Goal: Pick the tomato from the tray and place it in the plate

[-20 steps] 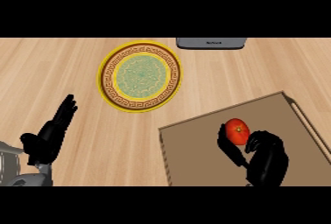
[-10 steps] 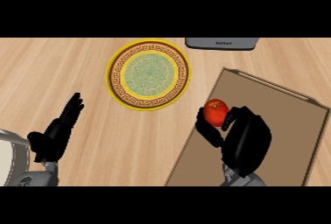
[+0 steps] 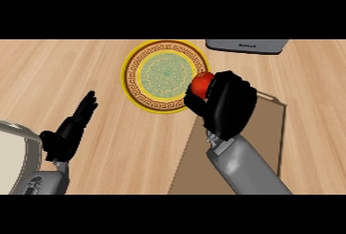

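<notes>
At the far left edge a pale curved object (image 3: 12, 151) shows only in part, too little to tell what it is. Just beside it, the left hand (image 3: 67, 130) rests over the wooden desk (image 3: 61, 68) with its fingers straight and pointing up — open, holding nothing, well apart from everything else.

Further right lies the plate (image 3: 164, 75), round, with a yellow rim, a dark patterned band and a green centre. Its right edge is partly covered by the right hand (image 3: 226, 103), whose black fingers are curled round the tomato (image 3: 201, 83). The red tomato shows at the hand's left side, over the plate's right rim — whether it touches the plate cannot be told.

The grey right forearm (image 3: 246, 169) runs down to the lower edge, lying over the brown tray (image 3: 273, 119), which sits right of the plate. At the top edge, above the tray, is a dark grey device (image 3: 246, 45), cut off by the view.
</notes>
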